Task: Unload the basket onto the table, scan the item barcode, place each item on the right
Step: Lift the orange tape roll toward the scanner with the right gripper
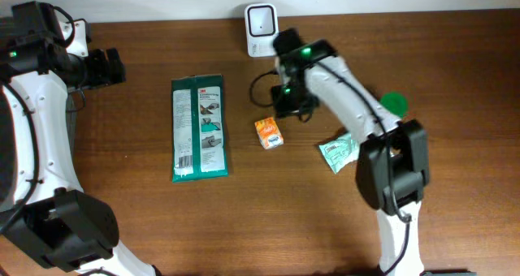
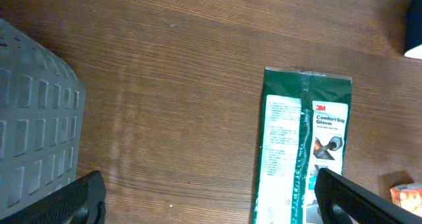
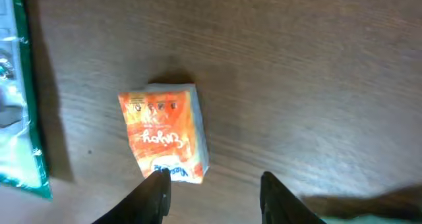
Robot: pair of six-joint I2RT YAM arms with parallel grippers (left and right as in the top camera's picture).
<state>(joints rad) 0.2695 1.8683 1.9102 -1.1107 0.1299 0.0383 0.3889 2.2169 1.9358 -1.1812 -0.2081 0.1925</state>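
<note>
1. Right wrist view, nearest the lens: the right gripper (image 3: 214, 197). Its two dark fingers (image 3: 153, 196) rise from the lower edge, partly apart, with only bare table (image 3: 316, 66) in the gap.
2. Orange packet (image 3: 165, 141): it lies flat on the table, ahead of the fingers and to the picture's left of the gap, not between them. Its near end lies at the tip of the picture-left finger; whether they touch cannot be told. The right gripper holds nothing.
3. Overhead view: the packet lies near the table's middle, just below the right gripper. It sits between the glove pack (image 1: 200, 128) and a pale green sachet (image 1: 339, 152), apart from both.
4. Left gripper (image 2: 217, 201): the fingers are spread wide and empty above the table. The glove pack lies below, nearer the picture-right finger. A grey basket (image 2: 33, 118) fills the left edge.
5. Scanner (image 1: 261, 20): white, at the table's far edge, beyond the right gripper.
6. Count: one packet, one glove pack, one sachet, one green disc (image 1: 393, 104), one scanner, one basket, two grippers.
</note>
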